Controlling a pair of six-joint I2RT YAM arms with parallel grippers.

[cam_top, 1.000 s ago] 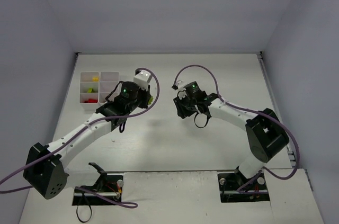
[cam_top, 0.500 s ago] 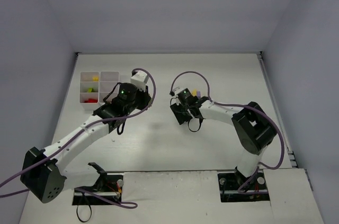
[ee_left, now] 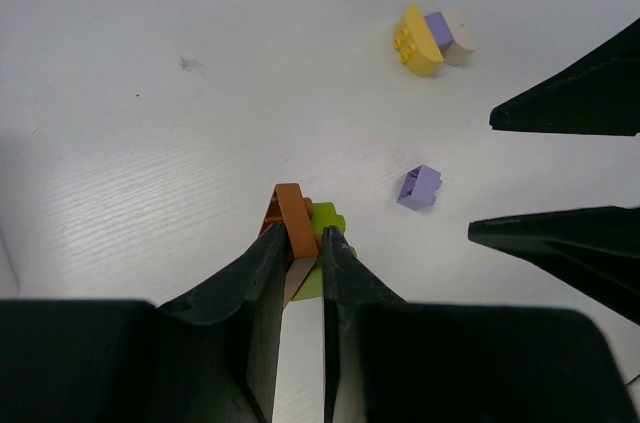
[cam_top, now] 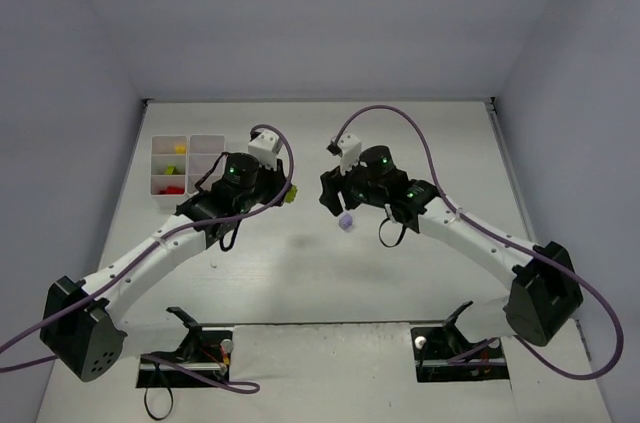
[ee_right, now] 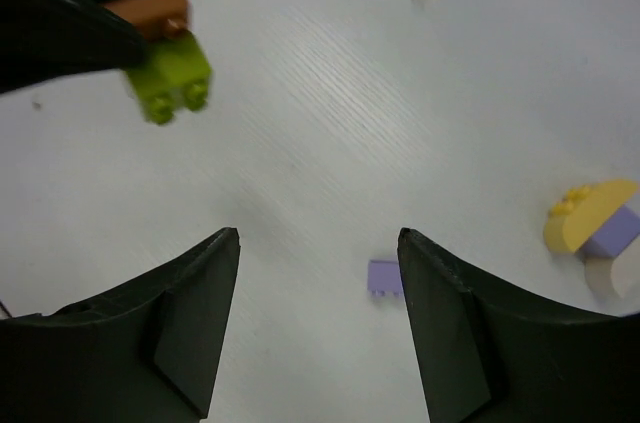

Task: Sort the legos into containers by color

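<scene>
Step in hand: we judge that the left arm is carrying a joined pair, a brown-orange brick (ee_left: 292, 221) with a lime green brick (ee_left: 330, 223) stuck to it. The pair seems to be lifted off the bench (ee_left: 150, 143).
Doing it well: two colours in one lump cannot share a compartment. We would have the right arm grip the lime green half and pull it off squarely before anything goes to the tray (cam_top: 187, 137). The left grip should stay firm, since it is only on the thin brown-orange edge.
Left end effector (ee_left: 305, 236): clenched on the brown-orange brick, fingers almost together. The lime green brick sits beside it, mostly outside the fingers.
Right end effector (ee_right: 318, 235): released, fingers spread wide, holding nothing.
Lilac brick (ee_right: 385, 276): loose on the bench, under the right end effector's gap.
Yellow rounded brick (ee_left: 417, 40): on the bench farther off, with a lilac piece touching it.
Tray: far left of the bench, left of the left end effector. We see a few coloured pieces inside, too small to sort out.
</scene>
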